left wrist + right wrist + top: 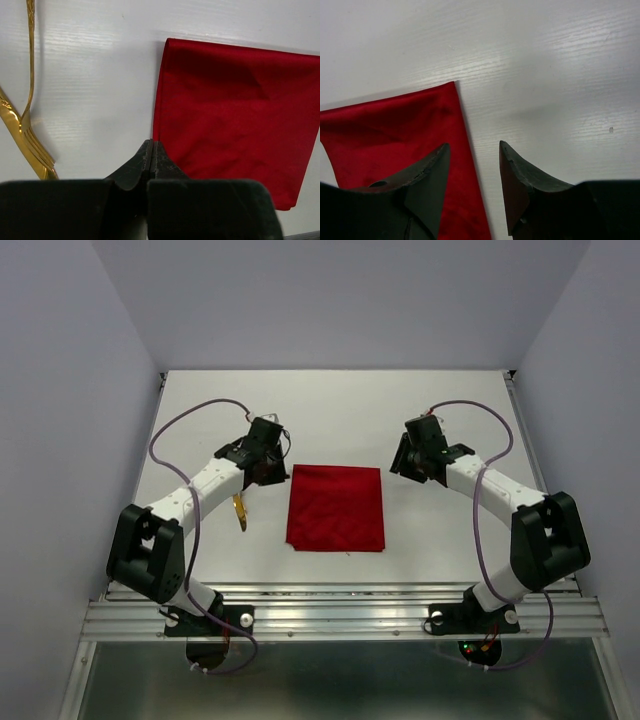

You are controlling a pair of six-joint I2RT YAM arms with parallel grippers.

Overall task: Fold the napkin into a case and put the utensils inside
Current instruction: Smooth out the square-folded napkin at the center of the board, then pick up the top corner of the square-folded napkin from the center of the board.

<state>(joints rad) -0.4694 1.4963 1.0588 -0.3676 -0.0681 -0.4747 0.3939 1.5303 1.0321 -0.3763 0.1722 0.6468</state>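
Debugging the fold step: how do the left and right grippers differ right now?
The left gripper has its jaws pressed together; the right gripper has them apart. The left one sits at the napkin's left edge, near the fork; the right one is at its right edge, one finger over the cloth. Neither lifts the flat napkin.

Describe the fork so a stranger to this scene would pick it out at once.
On the white table lies a folded red napkin; just left of it in the top view are two slim gold utensils. The fork is the one ending in tines, with a thin curving handle, while the other gold piece lying against it shows none.
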